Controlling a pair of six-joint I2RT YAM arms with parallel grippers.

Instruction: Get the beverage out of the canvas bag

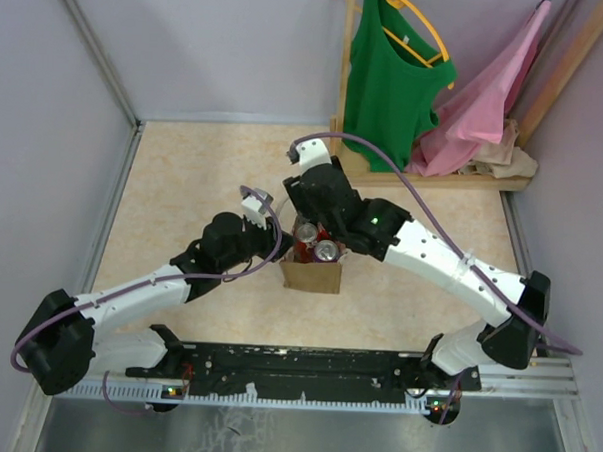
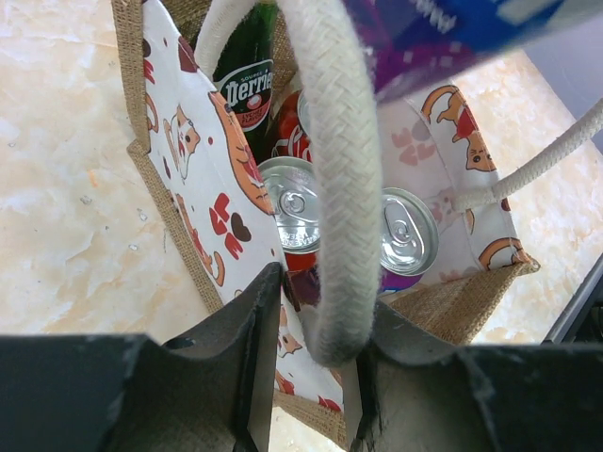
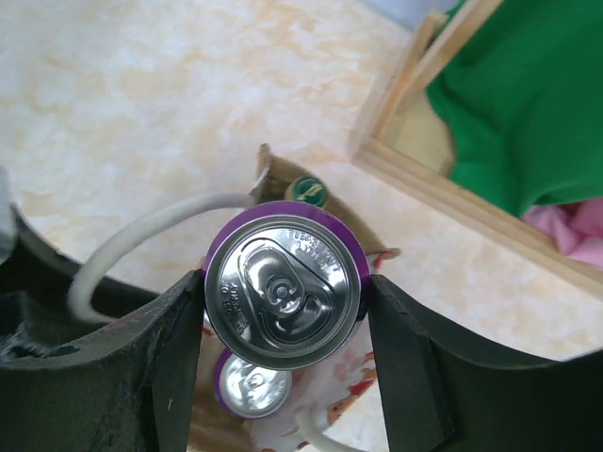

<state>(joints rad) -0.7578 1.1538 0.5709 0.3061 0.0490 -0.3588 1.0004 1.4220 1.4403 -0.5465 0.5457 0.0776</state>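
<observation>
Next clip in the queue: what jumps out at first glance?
The right tool clamps a purple can directly over the open canvas bag at the middle of the table. More cans and a green Perrier bottle stand inside the bag. The left tool grips one white rope handle, and a green top hangs on the wooden rack at the far right.

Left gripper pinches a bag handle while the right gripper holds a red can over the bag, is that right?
Not quite. The can in the right gripper is purple, not red; the right wrist view shows it. The left gripper does pinch a handle of the canvas bag.
</observation>
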